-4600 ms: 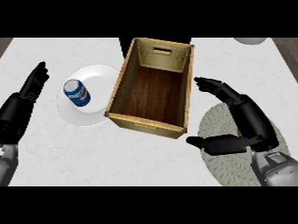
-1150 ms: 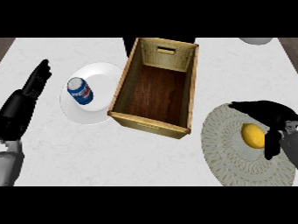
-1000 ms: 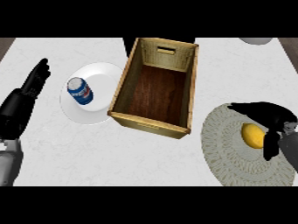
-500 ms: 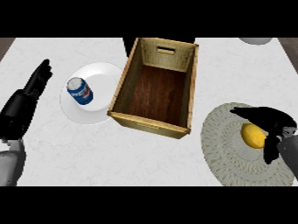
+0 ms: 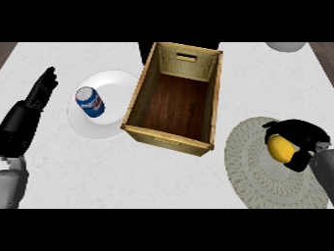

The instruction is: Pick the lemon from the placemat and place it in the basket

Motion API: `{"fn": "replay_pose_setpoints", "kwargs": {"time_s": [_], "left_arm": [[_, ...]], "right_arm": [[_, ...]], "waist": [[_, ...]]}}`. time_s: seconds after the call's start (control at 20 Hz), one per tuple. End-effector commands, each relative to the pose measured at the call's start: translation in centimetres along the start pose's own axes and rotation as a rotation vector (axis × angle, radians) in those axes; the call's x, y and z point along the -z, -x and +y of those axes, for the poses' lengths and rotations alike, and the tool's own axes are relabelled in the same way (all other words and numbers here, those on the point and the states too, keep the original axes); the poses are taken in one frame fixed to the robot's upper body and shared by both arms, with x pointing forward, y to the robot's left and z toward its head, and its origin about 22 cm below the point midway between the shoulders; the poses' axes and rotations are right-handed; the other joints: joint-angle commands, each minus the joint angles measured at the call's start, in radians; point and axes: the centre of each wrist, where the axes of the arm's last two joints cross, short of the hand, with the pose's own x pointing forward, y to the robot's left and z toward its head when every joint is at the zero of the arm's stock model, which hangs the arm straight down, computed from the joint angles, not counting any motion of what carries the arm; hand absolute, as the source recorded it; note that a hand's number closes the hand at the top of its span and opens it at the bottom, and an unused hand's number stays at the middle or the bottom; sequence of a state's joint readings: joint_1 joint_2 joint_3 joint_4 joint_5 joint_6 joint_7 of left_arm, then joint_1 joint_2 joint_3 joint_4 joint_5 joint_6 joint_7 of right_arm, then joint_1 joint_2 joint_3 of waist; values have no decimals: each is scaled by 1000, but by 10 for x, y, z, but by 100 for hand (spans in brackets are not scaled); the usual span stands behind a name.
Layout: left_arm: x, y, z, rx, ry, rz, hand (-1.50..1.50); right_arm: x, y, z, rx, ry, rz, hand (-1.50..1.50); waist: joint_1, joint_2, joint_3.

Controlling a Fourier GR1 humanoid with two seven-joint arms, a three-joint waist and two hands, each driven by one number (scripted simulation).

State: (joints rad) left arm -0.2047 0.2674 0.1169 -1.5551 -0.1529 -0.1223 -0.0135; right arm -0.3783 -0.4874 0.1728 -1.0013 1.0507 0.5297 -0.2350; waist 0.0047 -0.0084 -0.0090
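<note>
A yellow lemon point(image 5: 279, 147) lies on the round grey placemat point(image 5: 260, 171) at the right of the head view. My right hand point(image 5: 304, 135) is curled over and round the lemon, with fingers above it and the thumb below, hiding its right side. The wooden basket point(image 5: 175, 98) stands left of the placemat, open and with nothing showing inside. At the left edge my left hand point(image 5: 26, 113) rests open, fingers pointing up.
A white plate point(image 5: 113, 83) with a blue can point(image 5: 90, 102) standing on it sits between my left hand and the basket. Part of a grey bowl point(image 5: 286, 46) shows at the top right. Dark floor borders the counter at both upper corners.
My right hand has come onto the placemat from beside the basket and closed its fingers round the lemon. In the last second it tightened slightly. The left hand stayed put.
</note>
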Motion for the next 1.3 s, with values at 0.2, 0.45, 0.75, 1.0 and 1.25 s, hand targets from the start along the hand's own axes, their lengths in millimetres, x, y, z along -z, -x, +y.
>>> {"fn": "replay_pose_setpoints", "kwargs": {"time_s": [0.2,0.45,0.75,1.0,1.25], "left_arm": [[1,8,12,5,1,-6,0],[-12,4,-14,5,11,0,0],[-1,13,-3,-2,-20,3,0],[-5,-1,5,-6,-6,-1,0],[-15,9,-4,-2,-17,23,0]], "right_arm": [[25,-21,26,-63,19,-54,150],[-19,38,-22,74,251,224,150],[-41,40,-66,102,486,379,150],[-68,29,-94,200,742,359,150],[-97,7,-147,458,1054,79,150]], "waist": [[2,11,9],[-4,6,9],[-11,9,8],[-15,0,8],[-14,-6,9]]}}
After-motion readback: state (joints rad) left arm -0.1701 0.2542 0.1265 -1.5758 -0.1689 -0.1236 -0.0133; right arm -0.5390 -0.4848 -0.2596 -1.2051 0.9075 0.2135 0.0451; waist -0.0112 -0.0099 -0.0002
